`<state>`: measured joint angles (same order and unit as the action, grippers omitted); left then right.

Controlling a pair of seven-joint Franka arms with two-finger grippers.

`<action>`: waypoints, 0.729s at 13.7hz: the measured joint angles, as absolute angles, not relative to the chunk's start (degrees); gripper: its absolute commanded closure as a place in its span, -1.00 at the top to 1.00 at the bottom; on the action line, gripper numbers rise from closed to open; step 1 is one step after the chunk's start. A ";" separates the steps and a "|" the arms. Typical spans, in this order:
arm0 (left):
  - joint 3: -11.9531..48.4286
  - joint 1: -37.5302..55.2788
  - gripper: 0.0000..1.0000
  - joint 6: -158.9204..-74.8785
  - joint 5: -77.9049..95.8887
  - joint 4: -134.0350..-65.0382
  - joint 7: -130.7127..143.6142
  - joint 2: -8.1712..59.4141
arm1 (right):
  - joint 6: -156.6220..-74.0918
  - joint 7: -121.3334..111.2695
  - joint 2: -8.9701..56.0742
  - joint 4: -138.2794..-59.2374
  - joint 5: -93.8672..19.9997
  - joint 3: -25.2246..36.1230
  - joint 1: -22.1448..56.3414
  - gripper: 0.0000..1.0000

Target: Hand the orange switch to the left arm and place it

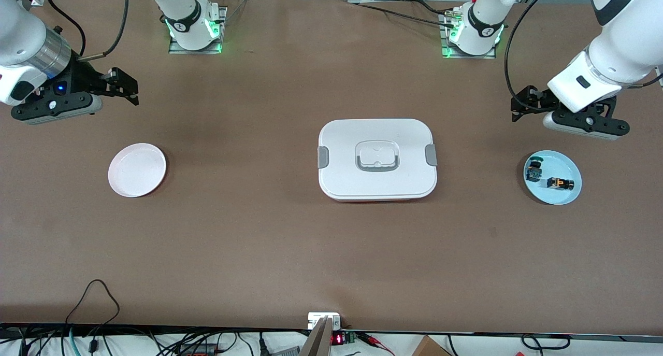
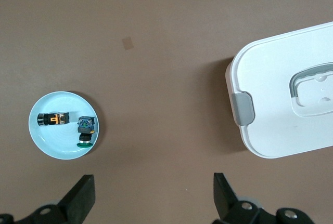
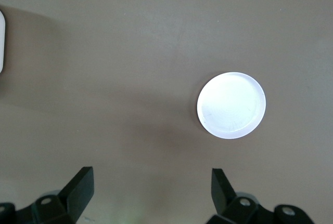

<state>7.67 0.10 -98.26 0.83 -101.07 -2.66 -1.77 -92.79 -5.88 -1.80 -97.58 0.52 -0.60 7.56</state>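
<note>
Brown desk (image 1: 290, 242) carries the box (image 1: 377, 159) mid-desk. Orange switch (image 1: 561, 183) lies on a blue plate (image 1: 565, 196) beside a teal switch (image 1: 533, 170). Left gripper (image 1: 520, 106) and right gripper (image 1: 124, 85) hover wide, holding nothing.

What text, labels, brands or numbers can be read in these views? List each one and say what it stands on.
None can be read.
Box: plain white lid, no lettering.
Orange switch and teal switch on the blue plate: any markings too small to read.
White plate: blank.
Round marks on the arms' base collars: not legible.
Red display at the table edge: digits too blurred to read.
</note>
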 measured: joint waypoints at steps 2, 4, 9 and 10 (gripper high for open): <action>7.39 -0.13 1.00 -98.12 0.82 -100.84 -0.89 -1.56 | -92.78 -5.88 -1.80 -97.58 0.52 -0.57 7.55 1.00; 7.16 -0.26 1.00 -98.13 0.81 -100.25 -0.32 -0.77 | -92.77 -5.88 -1.79 -97.58 0.52 -0.51 7.53 1.00; 6.89 -0.70 1.00 -95.89 0.71 -97.27 -0.18 0.23 | -92.76 -5.89 -1.79 -97.58 0.52 -0.49 7.52 1.00; 6.87 -0.79 1.00 -95.71 0.70 -97.17 -0.18 0.25 | -92.76 -5.89 -1.79 -97.58 0.52 -0.48 7.52 1.00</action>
<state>6.87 -0.79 -95.71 0.70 -97.17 -0.18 0.25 -92.76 -5.89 -1.79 -97.58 0.52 -0.48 7.52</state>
